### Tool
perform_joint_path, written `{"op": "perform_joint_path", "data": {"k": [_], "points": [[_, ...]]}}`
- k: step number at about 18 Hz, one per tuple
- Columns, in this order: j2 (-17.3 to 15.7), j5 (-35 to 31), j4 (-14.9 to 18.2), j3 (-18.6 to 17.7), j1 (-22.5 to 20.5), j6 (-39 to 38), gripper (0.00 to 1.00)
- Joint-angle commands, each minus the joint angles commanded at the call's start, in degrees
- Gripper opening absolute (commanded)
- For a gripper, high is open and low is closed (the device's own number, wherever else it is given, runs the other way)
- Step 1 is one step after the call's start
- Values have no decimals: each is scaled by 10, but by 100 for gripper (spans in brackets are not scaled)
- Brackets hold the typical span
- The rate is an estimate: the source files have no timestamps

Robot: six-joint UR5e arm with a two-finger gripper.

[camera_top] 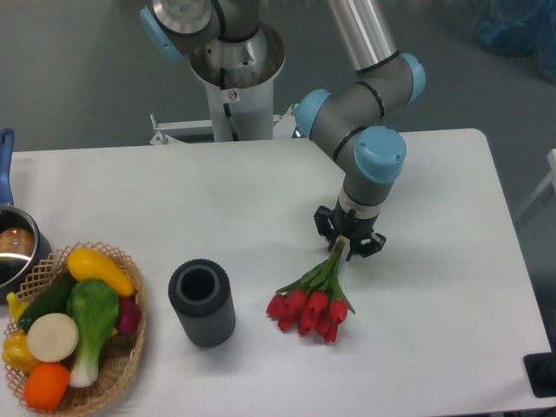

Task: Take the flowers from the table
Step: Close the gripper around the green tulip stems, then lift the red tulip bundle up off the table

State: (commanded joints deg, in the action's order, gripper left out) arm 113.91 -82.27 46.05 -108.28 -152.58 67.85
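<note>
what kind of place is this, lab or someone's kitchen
Most likely a robotics lab: a UR5e arm on a pedestal reaches over a plain white table, its gripper at a bunch of red tulips, beside a basket of toy-like vegetables.

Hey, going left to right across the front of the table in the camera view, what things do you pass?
Pot at the left edge → wicker basket of vegetables → dark grey cylinder → the flowers, red heads lying on the table → the gripper at their stems.
</note>
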Motion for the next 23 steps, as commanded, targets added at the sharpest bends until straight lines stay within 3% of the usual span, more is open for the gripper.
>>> {"op": "perform_joint_path", "data": {"k": [2,5,13,18,23], "points": [[0,2,1,0,0,-1,22],[0,2,1,3,-1,0,17],[-6,2,3,32,-4,2,12],[-11,7,3,86,12,0,12],[-27,81,3,141,14,-27,12]]}}
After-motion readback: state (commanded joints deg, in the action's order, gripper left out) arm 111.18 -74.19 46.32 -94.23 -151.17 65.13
